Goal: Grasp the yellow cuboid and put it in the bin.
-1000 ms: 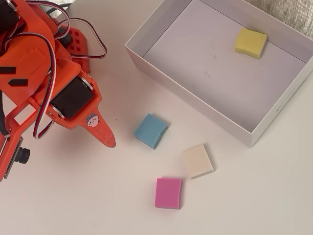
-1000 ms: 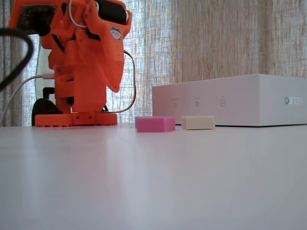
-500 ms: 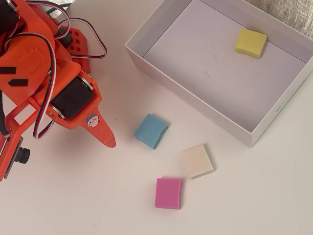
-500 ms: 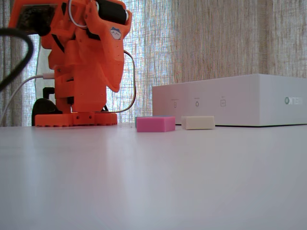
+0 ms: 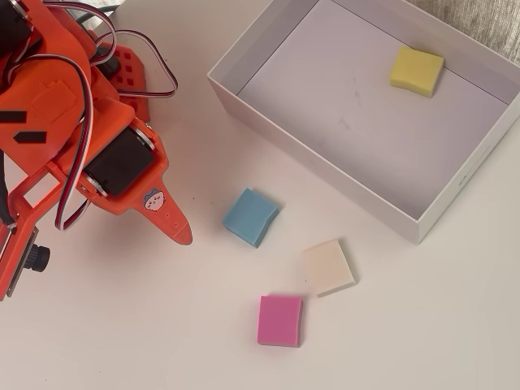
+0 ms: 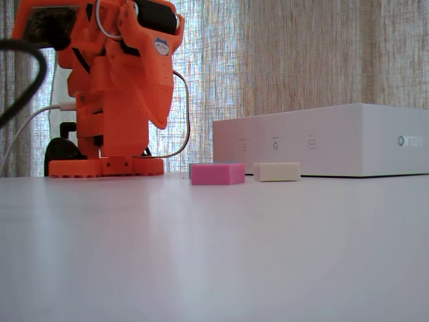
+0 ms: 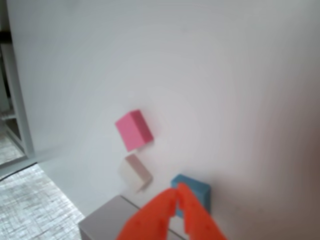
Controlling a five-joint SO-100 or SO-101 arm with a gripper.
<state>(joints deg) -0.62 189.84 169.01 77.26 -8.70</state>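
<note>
The yellow cuboid [image 5: 417,71] lies flat on the floor of the bin [image 5: 341,114], by the middle of its far long wall in the overhead view. My orange gripper [image 5: 183,231] hangs over the table well left of the bin, shut with nothing in it. In the wrist view the gripper [image 7: 178,192] has its two orange fingers pressed together above a blue block [image 7: 199,192]. In the fixed view the bin [image 6: 322,139] shows only its white outer wall, so the cuboid is hidden there.
Three loose blocks lie on the white table in front of the bin: blue [image 5: 251,216], cream [image 5: 329,266] and pink [image 5: 279,320]. The fixed view shows the pink [image 6: 216,173] and cream [image 6: 277,171] ones. The arm's base [image 6: 106,166] and cables stand at the left.
</note>
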